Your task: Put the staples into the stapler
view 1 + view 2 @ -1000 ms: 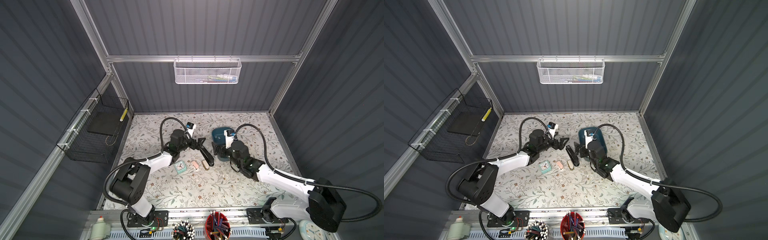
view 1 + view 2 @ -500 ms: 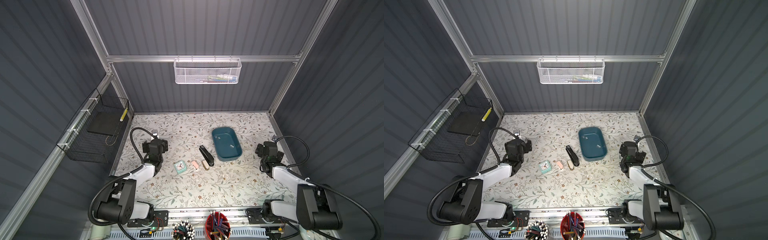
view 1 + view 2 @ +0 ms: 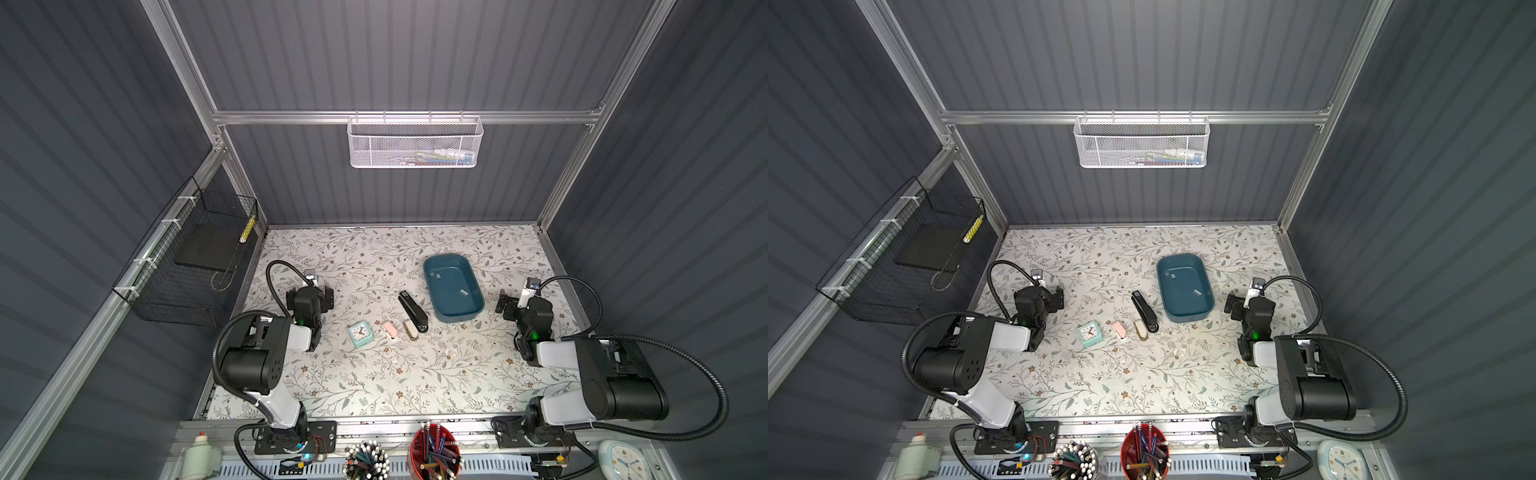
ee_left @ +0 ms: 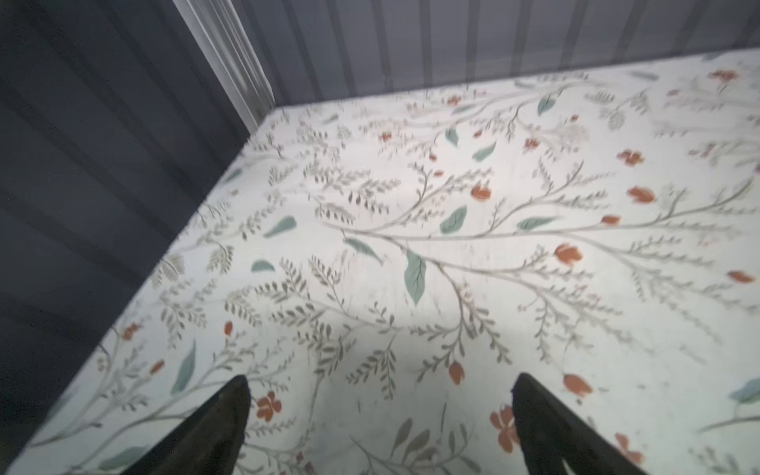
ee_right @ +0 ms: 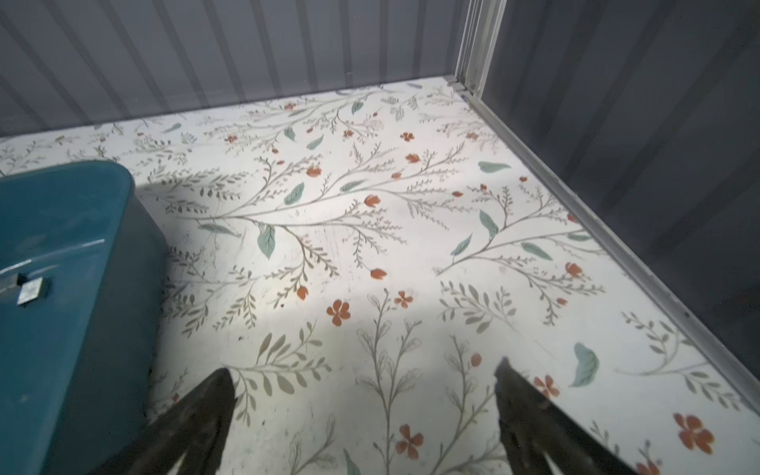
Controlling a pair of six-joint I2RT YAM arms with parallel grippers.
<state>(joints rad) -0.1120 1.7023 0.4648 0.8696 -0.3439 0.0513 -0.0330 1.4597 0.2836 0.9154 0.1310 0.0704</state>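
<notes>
Right hand (image 3: 521, 300): released, empty; left hand (image 3: 309, 293) likewise.
Staples (image 3: 463, 292): in teal tray (image 3: 457, 319), nine o'clock from nearer hand, the right.

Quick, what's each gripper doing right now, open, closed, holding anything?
Left gripper: open, holding nothing.
Right gripper: open, holding nothing.

Small grey staples (image 3: 463, 292) lie in the teal tray (image 3: 459, 318); black stapler (image 3: 412, 311) lies alongside.
</notes>
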